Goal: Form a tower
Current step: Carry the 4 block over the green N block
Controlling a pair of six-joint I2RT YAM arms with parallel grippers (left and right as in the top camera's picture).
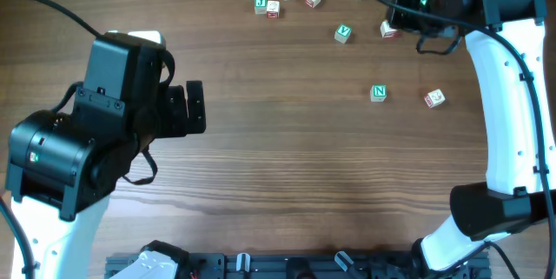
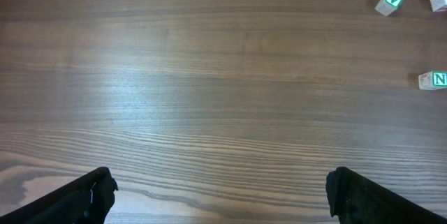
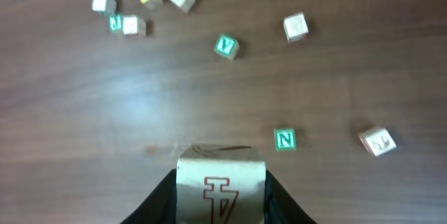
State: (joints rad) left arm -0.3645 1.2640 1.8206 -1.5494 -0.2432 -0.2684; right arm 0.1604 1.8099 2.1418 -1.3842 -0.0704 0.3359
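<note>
Overhead: left gripper (image 1: 193, 109) spread wide, nothing in it, over bare table (image 1: 278, 175). Right gripper (image 1: 391, 23) clamped on a pale red-letter cube (image 1: 387, 29). No tower: green N cube (image 1: 378, 93) and pale red-marked cube (image 1: 434, 98) sit apart, unstacked, both single on the table.

Left wrist: fingers (image 2: 87, 196) far apart. N cube far ahead-right, green V cube (image 2: 389, 2) beyond it.

Right wrist: held cube squeezed between both fingers. N cube just ahead-right of it, pale red-marked cube further right, V cube ahead, loose cubes (image 3: 133, 4) ahead-left.
</note>
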